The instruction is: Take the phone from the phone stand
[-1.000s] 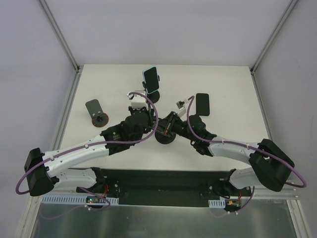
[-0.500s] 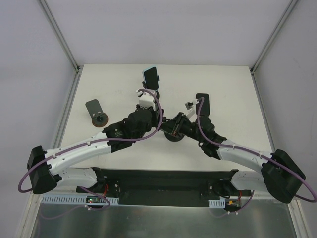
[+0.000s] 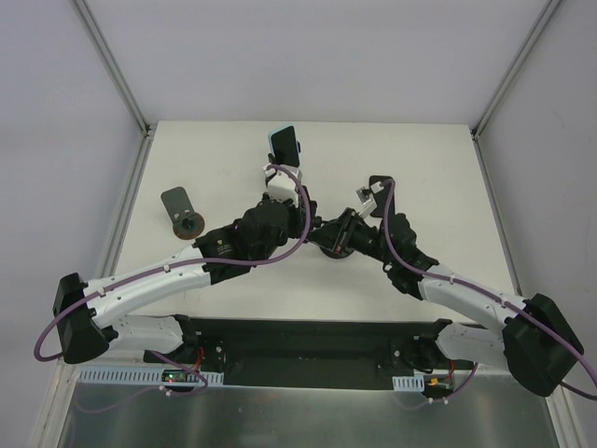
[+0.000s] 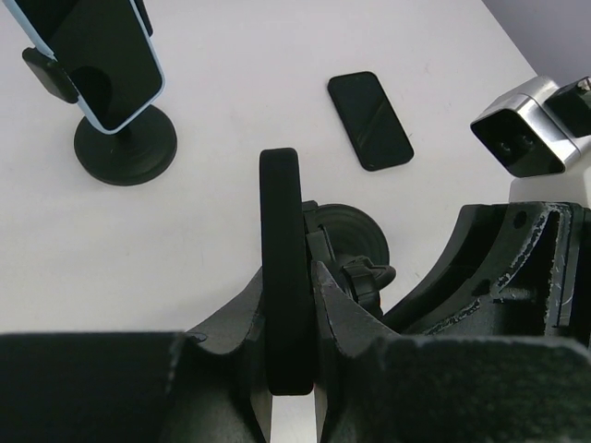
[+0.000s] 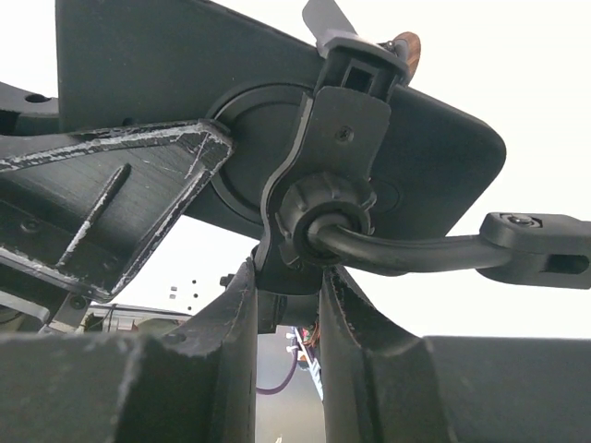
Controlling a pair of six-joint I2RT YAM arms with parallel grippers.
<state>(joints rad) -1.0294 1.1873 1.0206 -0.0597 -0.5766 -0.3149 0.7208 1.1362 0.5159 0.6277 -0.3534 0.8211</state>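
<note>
The left gripper (image 4: 288, 281) pinched the phone (image 4: 279, 194) across its faces, long axis pointing beyond the fingertips, directly in front of the phone stand (image 5: 309, 208), whose neck the right gripper (image 5: 288, 277) clamped.

Both arms have swung rightward over the desk (image 3: 438, 159). With them, the left tool (image 4: 288, 305) on the phone (image 4: 280, 231) and the right tool (image 5: 288, 295) on the stand (image 3: 334, 249) have shifted it right. In the top view the right arm now hides a small part of the loose phone (image 4: 369, 120).
</note>
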